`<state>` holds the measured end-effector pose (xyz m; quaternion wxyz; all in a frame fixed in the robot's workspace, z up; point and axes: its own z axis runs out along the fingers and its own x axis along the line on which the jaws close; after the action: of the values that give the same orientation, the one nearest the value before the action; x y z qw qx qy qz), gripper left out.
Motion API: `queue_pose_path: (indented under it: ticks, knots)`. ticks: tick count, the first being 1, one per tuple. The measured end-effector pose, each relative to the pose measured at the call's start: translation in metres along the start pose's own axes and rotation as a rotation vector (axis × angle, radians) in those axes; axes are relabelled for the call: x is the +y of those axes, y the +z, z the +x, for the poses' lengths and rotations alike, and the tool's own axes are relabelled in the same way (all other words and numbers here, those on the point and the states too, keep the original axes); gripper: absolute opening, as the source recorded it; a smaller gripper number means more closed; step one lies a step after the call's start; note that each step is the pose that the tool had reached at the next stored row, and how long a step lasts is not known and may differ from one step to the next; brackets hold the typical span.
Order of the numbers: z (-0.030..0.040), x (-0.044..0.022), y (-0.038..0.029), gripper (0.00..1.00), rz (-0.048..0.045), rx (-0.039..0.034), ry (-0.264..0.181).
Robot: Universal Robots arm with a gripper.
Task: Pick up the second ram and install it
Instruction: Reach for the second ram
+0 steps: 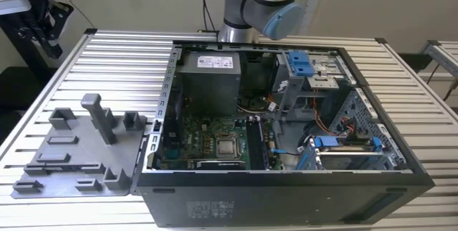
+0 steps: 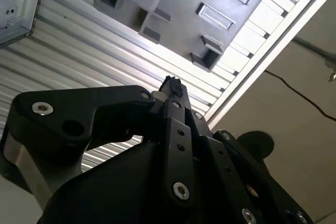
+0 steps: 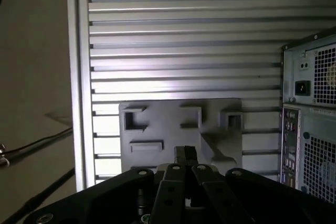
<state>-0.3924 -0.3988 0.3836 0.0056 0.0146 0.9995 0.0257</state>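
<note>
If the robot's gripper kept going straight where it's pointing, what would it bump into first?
Probably the gray parts holder lying on the slatted table; the gripper aims at it, though depth is unclear.

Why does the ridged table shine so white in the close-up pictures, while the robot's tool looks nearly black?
Second wrist view: glare off the ribbed table makes white bands, leaving the tool a dark shape. First wrist view: a bright reflected strip crosses the table beyond the grey holder plate. Exterior view: light is even, with shadow inside the open computer case.
</note>
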Motion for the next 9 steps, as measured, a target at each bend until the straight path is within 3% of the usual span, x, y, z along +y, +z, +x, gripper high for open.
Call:
queue_pose_path:
  ticks: [3, 9]
  knots:
    - [0.0011, -0.0001, 0.0006, 0.11, 0.0001, 0.0141, -0.015]
    - [0.0022, -0.0001, 0.0007, 0.11, 0.0001, 0.0157, -0.022]
